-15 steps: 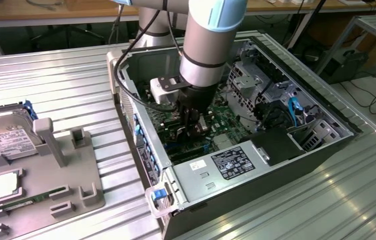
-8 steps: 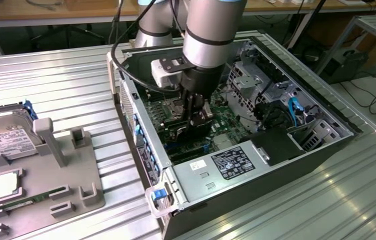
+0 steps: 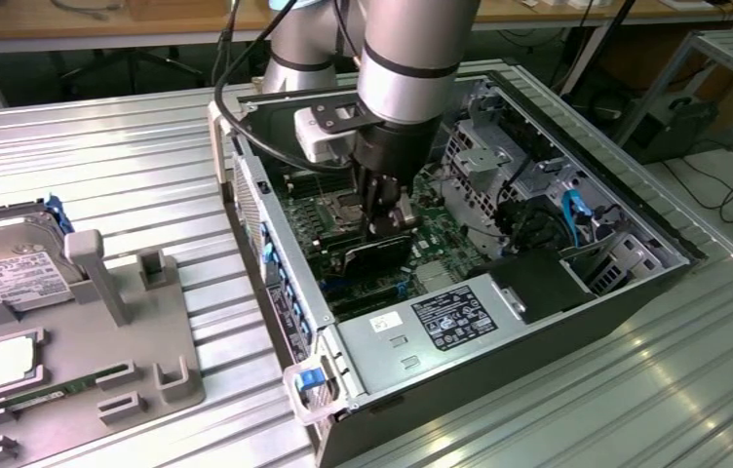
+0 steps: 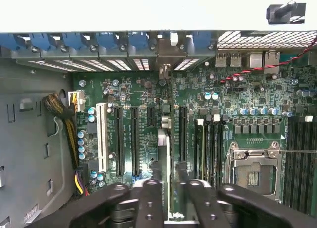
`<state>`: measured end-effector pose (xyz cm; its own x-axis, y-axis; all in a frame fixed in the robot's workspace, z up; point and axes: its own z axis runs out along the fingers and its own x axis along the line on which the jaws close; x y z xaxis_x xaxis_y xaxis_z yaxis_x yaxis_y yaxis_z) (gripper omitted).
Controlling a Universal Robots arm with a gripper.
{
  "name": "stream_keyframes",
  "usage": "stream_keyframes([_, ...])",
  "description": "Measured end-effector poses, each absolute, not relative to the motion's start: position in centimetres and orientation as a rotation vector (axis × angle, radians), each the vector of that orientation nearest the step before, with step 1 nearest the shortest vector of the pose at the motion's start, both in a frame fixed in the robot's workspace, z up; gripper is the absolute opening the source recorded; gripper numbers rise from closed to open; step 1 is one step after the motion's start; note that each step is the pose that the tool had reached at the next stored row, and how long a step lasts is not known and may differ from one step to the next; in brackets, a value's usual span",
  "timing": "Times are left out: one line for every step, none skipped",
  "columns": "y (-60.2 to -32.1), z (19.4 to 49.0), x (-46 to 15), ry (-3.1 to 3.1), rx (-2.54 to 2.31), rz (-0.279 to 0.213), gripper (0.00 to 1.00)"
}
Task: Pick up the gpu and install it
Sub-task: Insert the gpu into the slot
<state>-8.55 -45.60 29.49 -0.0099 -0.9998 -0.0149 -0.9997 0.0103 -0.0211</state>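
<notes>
GPU [image 3: 377, 255] is down inside the case [image 3: 627, 244], standing on edge over the motherboard [image 3: 451, 239], and my gripper [image 3: 386, 222] is closing on it from above. In the wrist view the fingers [image 4: 148, 200] sit on either side of the card's [image 4: 168, 158] top edge, not yet clamped on it (seen edge-on it's just a thin pale strip running away from me toward the rear slot openings). It lines up with one of the long black expansion slots [image 4: 183, 134]; whether it's fully seated I can't tell.

Moving outward: the CPU socket [image 4: 254, 169] sits beside the slots, with black memory slots [image 4: 299, 156] past it. In the exterior view the power supply [image 3: 451, 317] with its label fills the case's near end, and blue latches [image 3: 286, 292] run along the wall toward that view's left.

Off on the exterior view's left, a grey fixture [image 3: 81, 361] on the table [image 3: 145, 175] holds a hard drive [image 3: 9, 268], a CPU [image 3: 5, 366] and a memory stick [image 3: 61, 390].
</notes>
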Motion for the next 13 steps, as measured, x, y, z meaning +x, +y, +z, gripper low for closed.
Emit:
stream_keyframes([-45.6, 29.49, -8.55, 2.215, -2.192, -0.007, 0.14])
stream_keyframes([-45.6, 29.49, -8.55, 2.215, -2.192, -0.007, 0.14])
stream_keyframes([-45.6, 29.49, -8.55, 2.215, -2.192, -0.007, 0.11])
stream_keyframes([-45.6, 29.49, -8.55, 2.215, -2.192, -0.007, 0.11])
stream_keyframes([-45.6, 29.49, -8.55, 2.215, -2.192, -0.007, 0.11])
stream_keyframes([-45.6, 29.49, -8.55, 2.215, -2.192, -0.007, 0.11])
stream_keyframes([-45.6, 29.49, -8.55, 2.215, -2.192, -0.007, 0.11])
stream_keyframes([-45.6, 29.49, -8.55, 2.215, -2.192, -0.007, 0.11])
stream_keyframes([-45.6, 29.49, -8.55, 2.215, -2.192, -0.007, 0.11])
stream_keyframes([-45.6, 29.49, -8.55, 2.215, -2.192, -0.007, 0.11])
stream_keyframes([-45.6, 29.49, -8.55, 2.215, -2.192, -0.007, 0.11])
stream_keyframes([-45.6, 29.49, -8.55, 2.215, -2.192, -0.007, 0.11])
stream_keyframes([-45.6, 29.49, -8.55, 2.215, -2.192, -0.007, 0.11])
